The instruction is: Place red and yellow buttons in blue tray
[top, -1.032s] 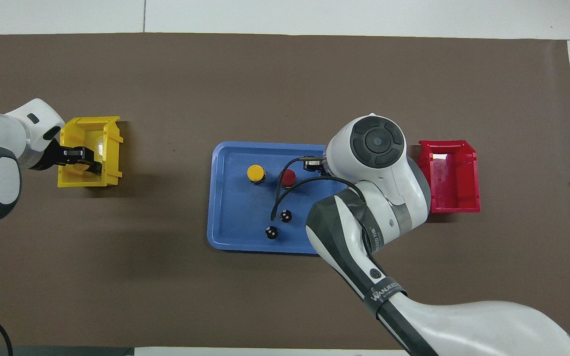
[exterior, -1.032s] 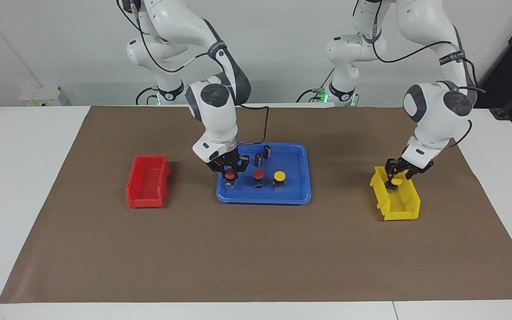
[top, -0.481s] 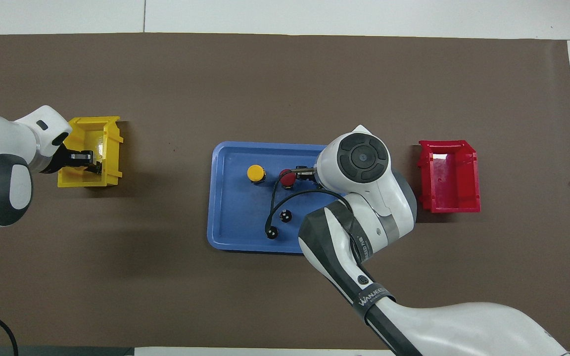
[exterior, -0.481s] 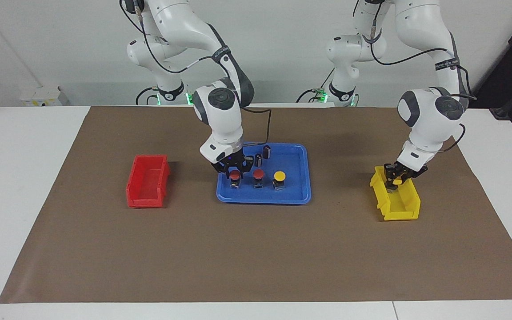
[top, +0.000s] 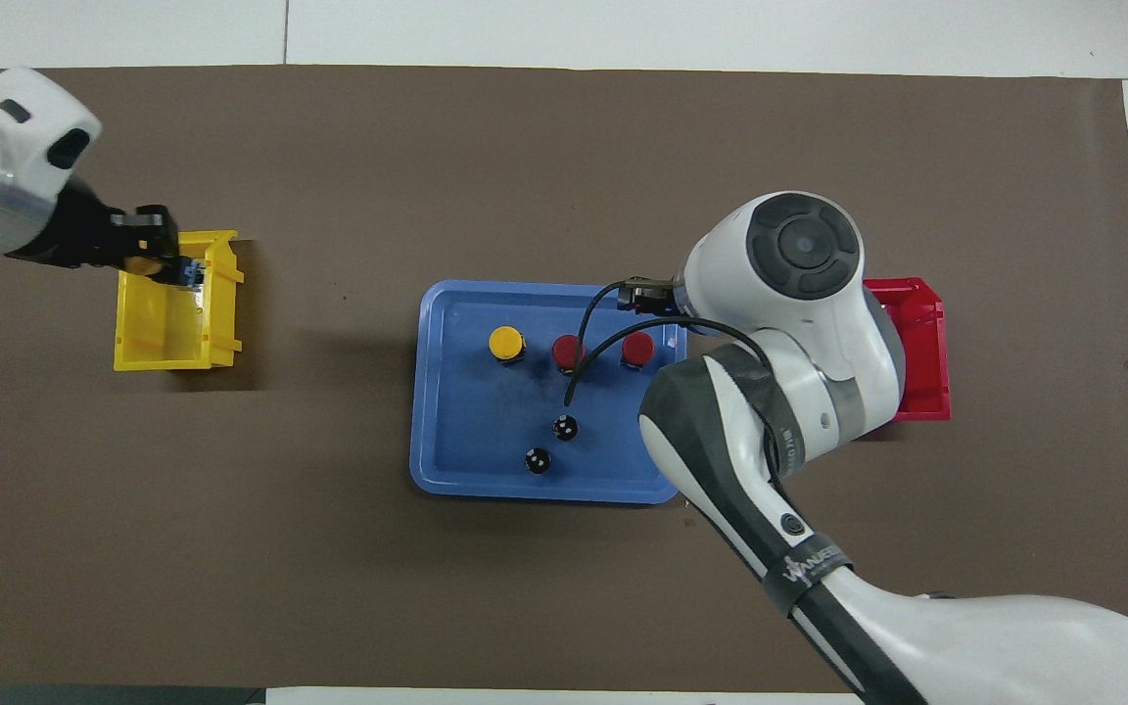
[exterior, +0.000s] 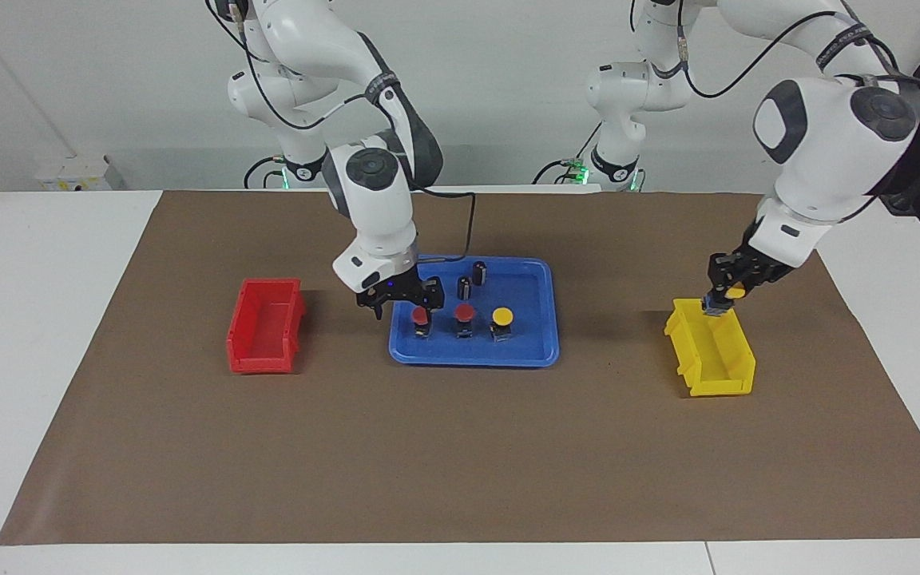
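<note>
Left gripper (exterior: 723,297) pinched yellow button (exterior: 735,293) over yellow bin (exterior: 712,358), bound for blue tray (exterior: 541,349); right gripper (exterior: 400,300) above tray w/ jaws spread

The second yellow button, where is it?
The left tool holds it over the yellow bin, at the left arm's end of the table.

White table (exterior: 45,335) under brown mat (exterior: 460,447)

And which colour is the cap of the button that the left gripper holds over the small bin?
Yellow. The facing view shows the button best.
</note>
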Robot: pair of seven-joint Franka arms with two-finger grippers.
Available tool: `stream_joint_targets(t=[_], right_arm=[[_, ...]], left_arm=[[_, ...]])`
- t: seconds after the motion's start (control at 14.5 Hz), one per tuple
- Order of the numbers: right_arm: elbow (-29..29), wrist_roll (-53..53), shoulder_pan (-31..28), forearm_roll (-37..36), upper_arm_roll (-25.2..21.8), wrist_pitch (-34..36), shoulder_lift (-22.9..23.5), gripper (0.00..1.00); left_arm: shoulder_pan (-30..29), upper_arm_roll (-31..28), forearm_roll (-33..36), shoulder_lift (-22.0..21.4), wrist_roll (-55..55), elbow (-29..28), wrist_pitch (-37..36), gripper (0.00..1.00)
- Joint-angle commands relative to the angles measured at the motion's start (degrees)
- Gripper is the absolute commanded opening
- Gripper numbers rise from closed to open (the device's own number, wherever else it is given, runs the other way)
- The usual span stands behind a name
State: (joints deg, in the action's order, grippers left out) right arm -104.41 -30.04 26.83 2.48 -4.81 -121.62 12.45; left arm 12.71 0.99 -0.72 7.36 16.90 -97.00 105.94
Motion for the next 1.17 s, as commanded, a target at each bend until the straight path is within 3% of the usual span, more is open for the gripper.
stream_joint_targets(t=[0.0, 0.34, 0.55, 0.96, 1.1], right_arm=[[5.52, 1.2, -4.67, 0.33, 0.42, 8.04, -2.16, 1.0], [7.91, 14.45, -15.65, 0.33, 0.25, 21.23, -10.23, 1.0], [8.17, 21.49, -21.46, 0.33, 0.24, 26.95, -13.32, 1.0], [8.52, 27.04, -26.04, -1.16, 0.6, 32.33, -16.14, 1.0], [10.18, 30.46, -26.48, -1.34, 0.07, 34.25, -15.44, 1.0]], left_arm=[[8.01, -0.46, -0.77, 1.16, 9.62, -3.97, 7.16, 0.01], [15.49, -0.46, -1.39, 1.96, 13.23, -14.07, 20.16, 0.01], [17.25, -0.38, -1.39, 3.53, 14.55, -15.67, 23.52, 0.01], [19.45, -0.46, -1.39, 3.8, 15.09, -18.13, 25.98, 0.02], [19.46, -0.38, -1.39, 4.67, 15.0, -19.36, 28.53, 0.1]])
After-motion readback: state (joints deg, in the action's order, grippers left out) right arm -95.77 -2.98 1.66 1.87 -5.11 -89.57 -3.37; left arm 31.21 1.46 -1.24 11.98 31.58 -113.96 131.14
